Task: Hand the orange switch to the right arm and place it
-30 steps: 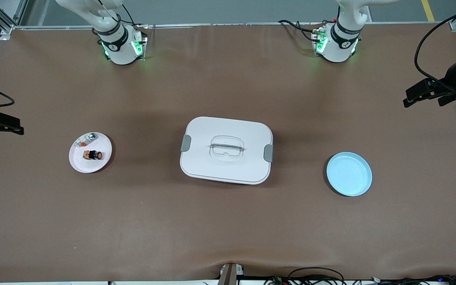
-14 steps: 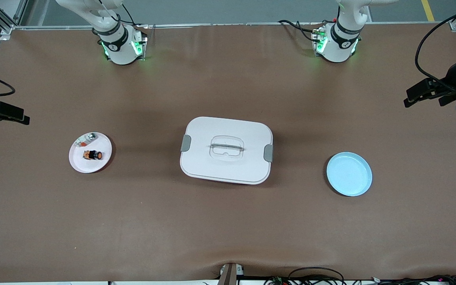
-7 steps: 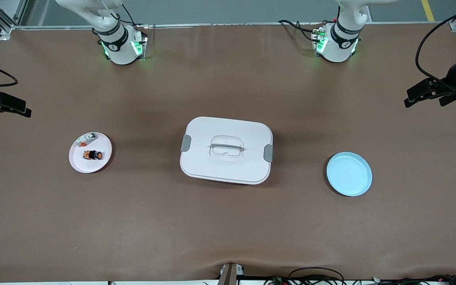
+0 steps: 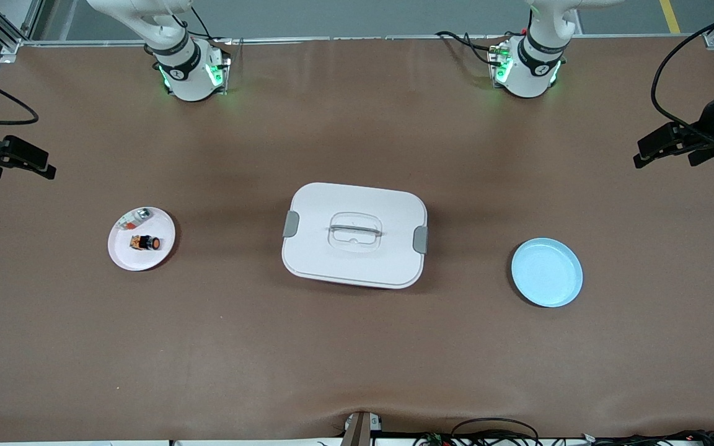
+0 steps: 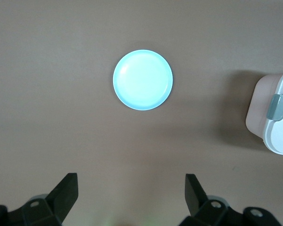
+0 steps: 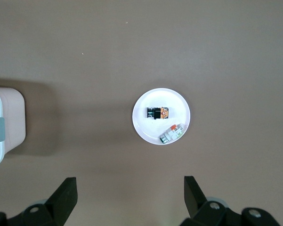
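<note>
Both end effectors hang in the air with their fingers spread wide and nothing between them. Up at the right arm's end of the table, the right end effector (image 4: 47, 171) hovers over bare brown table (image 4: 357, 347), off the white plate's rim on the side toward the robot bases; in the right wrist view its two black fingers (image 6: 68, 195) stand well apart, with the plate seen between them farther off. At the left arm's end of the table, the left end effector (image 4: 642, 160) hovers over bare table too, and the left wrist view shows its fingers (image 5: 68, 190) equally wide.

Taking the white lidded box (image 4: 354, 235) at the middle of the table as landmark: the white plate (image 4: 127, 257) lies well apart from it toward the right arm's end. On that plate rests the orange switch (image 4: 146, 243), lying on its side, untouched by either end effector. Just beside it on the same plate, toward the robot bases, lies a small silver-grey and clear piece (image 4: 135, 217) with a red streak. Well apart from the box toward the left arm's end sits a light blue plate (image 4: 546, 272), with nothing on it.
</note>
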Tool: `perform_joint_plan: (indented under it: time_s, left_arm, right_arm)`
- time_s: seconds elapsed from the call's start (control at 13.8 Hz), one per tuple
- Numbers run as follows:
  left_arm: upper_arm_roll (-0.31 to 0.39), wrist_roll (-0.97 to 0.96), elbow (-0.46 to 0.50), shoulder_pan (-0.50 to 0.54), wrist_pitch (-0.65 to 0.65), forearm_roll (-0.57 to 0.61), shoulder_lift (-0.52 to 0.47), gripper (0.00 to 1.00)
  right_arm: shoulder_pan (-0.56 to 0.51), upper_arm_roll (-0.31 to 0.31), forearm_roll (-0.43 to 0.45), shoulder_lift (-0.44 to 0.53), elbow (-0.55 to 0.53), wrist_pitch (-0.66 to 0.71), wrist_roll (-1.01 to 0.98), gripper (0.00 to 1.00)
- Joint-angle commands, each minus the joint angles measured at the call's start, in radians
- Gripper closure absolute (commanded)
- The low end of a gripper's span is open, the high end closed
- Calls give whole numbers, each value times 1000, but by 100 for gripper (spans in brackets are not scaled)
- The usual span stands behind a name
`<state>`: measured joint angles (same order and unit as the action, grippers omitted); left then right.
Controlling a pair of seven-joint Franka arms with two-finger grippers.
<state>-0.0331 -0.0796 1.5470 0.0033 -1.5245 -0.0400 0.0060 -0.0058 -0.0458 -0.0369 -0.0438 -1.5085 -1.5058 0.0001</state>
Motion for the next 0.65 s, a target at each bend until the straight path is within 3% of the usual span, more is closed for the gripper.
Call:
perform_joint_plan:
  time_s: [0.0,0.44,0.58]
  left_arm:
    - [-1,4,-2,4,0,3,-8,0]
    - [-1,6,-2,4,0,3,-8,0]
    - [-1,4,-1,4,-2,3,-8,0]
  right_arm:
    - [10,0,2,27,-33,-13,37,0]
    - [3,-6,-14,33,-6,10,40,0]
    - [-20,-9,-73,32,-7,12,41,0]
